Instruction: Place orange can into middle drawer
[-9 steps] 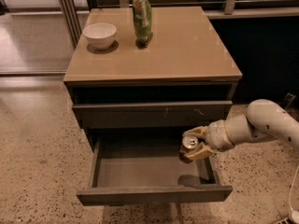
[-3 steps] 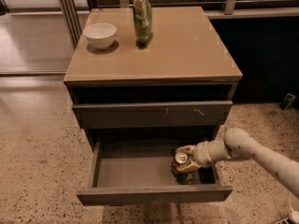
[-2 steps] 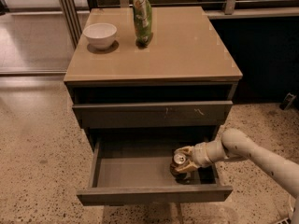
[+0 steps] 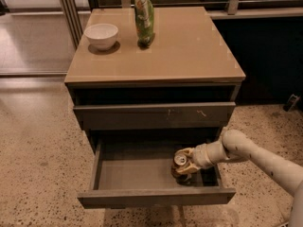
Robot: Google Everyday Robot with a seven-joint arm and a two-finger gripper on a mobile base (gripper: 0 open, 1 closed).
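The orange can (image 4: 179,166) stands upright in the right part of the open drawer (image 4: 128,172), silver top showing. My gripper (image 4: 184,161) reaches in from the right, down inside the drawer. Its pale fingers (image 4: 187,152) sit on either side of the can and are opening to let it go. The can's base is at the drawer floor. The white arm (image 4: 246,151) runs off to the lower right.
The drawer front above (image 4: 156,115) is closed and has small pale scratches. On the tan cabinet top (image 4: 189,46) stand a green snack bag (image 4: 144,15) and a white bowl (image 4: 101,34). Speckled floor surrounds the cabinet.
Three seconds ago the gripper held the can above the drawer's right edge. It has since lowered the can into the drawer, and over the last second it has barely moved.
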